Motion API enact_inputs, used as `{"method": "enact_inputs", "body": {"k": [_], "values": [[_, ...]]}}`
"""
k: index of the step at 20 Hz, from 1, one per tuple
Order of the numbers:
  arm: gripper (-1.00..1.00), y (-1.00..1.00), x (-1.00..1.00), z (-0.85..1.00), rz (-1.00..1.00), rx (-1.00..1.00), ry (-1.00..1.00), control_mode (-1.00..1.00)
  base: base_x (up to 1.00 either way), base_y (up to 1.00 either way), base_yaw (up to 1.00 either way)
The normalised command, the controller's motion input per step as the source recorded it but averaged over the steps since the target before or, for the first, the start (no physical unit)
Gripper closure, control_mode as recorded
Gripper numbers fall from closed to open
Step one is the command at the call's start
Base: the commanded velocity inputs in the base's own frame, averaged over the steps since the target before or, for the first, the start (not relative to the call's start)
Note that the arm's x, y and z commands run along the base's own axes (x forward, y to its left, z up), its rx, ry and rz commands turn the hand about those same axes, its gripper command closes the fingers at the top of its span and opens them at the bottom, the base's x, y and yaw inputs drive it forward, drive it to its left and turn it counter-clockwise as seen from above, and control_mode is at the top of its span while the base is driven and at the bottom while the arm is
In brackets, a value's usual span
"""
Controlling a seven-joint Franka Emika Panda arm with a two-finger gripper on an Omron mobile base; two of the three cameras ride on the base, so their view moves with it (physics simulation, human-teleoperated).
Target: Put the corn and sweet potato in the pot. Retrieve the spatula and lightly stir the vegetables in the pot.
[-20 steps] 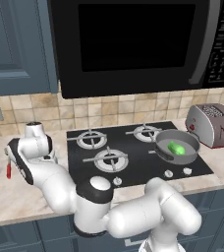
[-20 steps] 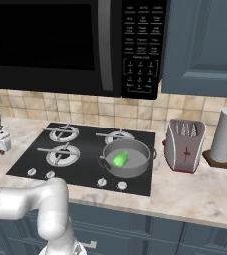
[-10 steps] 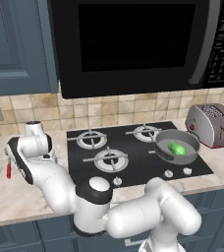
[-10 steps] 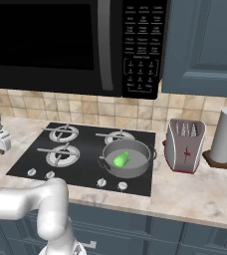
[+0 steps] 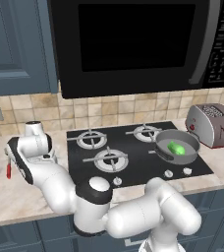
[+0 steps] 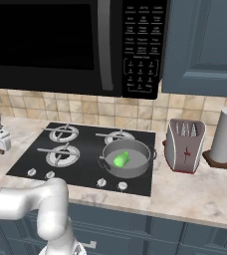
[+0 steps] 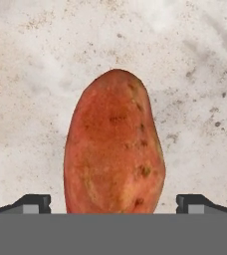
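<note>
While straddling the sweet potato point(image 7: 114, 147), spread claw point(image 7: 113, 203), fingertips point(image 7: 33, 203) clear of its sides.

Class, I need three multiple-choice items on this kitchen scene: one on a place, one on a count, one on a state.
1. Where is the corn?
A. In the pot
B. On the counter
C. In the toaster

2. How many burners has the stove?
A. Two
B. Four
C. Six

3. How does the gripper stand in the hand view?
A. Shut on the corn
B. Open, its tips on either side of the sweet potato
C. Shut on nothing

Answers: 1 A, the green cob lies inside the grey pot. 2 B, four rings show on the black top. 3 B, both tips stand clear of the potato's sides.
</note>
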Motion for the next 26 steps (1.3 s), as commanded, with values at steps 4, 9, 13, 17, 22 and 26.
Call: {"method": "enact_inputs", "body": {"k": [4,9,13,17,22,26], "values": [[1.0,0.0,0.0,0.0,0.0,0.0,0.0,-1.0,0.0,0.0,0.0],[1.0,0.0,0.0,0.0,0.0,0.0,0.0,-1.0,0.0,0.0,0.0],[1.0,0.0,-0.01,0.0,0.0,0.0,0.0,-1.0,0.0,0.0,0.0],[1.0,0.0,-0.39,0.0,0.0,0.0,-0.04,-1.0,0.0,0.0,0.0],[1.0,-0.02,-0.72,0.06,0.0,0.05,-0.18,-1.0,0.0,0.0,0.0],[1.0,-0.06,-0.68,0.13,0.0,0.07,-0.22,-1.0,0.0,0.0,0.0]]}}
